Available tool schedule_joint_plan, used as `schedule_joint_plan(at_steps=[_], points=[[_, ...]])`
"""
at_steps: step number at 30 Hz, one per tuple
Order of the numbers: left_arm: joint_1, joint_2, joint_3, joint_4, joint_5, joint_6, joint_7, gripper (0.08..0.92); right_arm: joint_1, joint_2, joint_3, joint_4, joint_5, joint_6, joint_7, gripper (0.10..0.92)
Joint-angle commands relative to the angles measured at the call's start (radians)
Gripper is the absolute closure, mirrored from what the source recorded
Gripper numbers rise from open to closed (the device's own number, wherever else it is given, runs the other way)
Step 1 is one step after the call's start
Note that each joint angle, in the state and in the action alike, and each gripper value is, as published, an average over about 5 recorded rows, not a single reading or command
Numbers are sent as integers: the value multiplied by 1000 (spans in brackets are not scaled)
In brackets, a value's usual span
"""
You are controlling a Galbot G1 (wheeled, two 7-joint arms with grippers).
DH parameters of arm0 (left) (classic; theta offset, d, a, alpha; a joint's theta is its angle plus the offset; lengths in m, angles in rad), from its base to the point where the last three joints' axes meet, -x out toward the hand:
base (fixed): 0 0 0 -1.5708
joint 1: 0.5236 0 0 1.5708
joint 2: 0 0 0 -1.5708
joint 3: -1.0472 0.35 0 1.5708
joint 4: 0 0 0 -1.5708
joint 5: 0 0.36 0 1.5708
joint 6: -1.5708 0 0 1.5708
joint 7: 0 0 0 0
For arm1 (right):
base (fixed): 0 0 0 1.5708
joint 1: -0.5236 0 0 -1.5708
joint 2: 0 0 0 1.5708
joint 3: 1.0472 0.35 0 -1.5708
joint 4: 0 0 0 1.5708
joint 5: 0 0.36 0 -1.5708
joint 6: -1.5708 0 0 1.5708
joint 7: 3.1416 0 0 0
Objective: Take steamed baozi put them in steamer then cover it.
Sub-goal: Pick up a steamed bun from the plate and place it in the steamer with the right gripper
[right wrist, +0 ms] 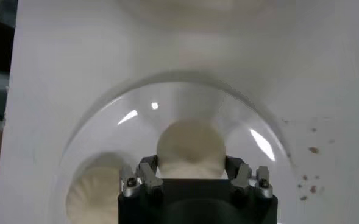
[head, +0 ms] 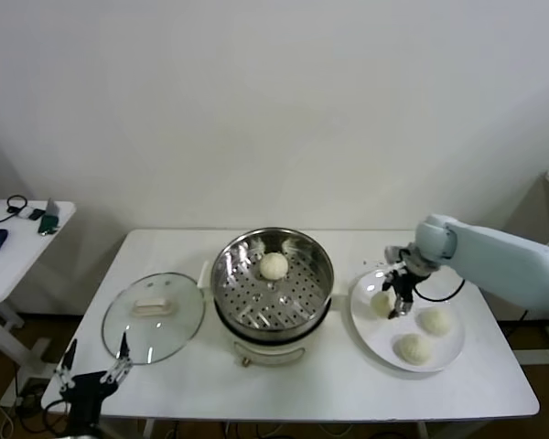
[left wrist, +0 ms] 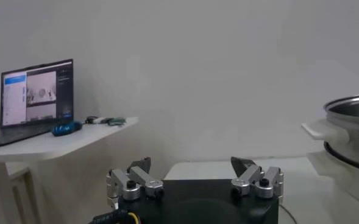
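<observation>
The steel steamer (head: 227,274) stands mid-table with one baozi (head: 274,265) on its perforated floor. Two more baozi lie on a white plate (head: 384,334) to its right, one (head: 414,348) nearer the front. My right gripper (head: 401,302) is over the plate, closed on another bun. In the right wrist view the gripper (right wrist: 191,163) has a finger on each side of that bun (right wrist: 191,146), which is raised off the plate (right wrist: 167,100). The glass cover (head: 154,315) lies flat on the table left of the steamer.
My left gripper (head: 97,347) is parked open and empty at the table's front left corner, near the cover; it also shows in the left wrist view (left wrist: 191,163). A side table (head: 18,242) with a laptop (left wrist: 39,91) stands to the left.
</observation>
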Motion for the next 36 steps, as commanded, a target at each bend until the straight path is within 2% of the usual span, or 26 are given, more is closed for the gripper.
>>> schedule_joint_plan(at_steps=[1, 8, 16, 26, 36], points=[[3, 4, 12, -3, -1, -2, 1, 177, 414, 50, -196, 18, 272, 2, -13, 321], [22, 7, 33, -24, 8, -6, 1, 177, 552, 154, -255, 105, 438, -44, 17, 321], [51, 13, 55, -62, 30, -9, 3, 177, 495, 289, -196, 194, 532, -137, 131, 323], [17, 40, 39, -86, 36, 19, 4, 177, 369, 477, -212, 212, 549, -182, 202, 324], [-30, 54, 27, -101, 29, 59, 4, 177, 206, 600, -211, 118, 493, -185, 212, 328]])
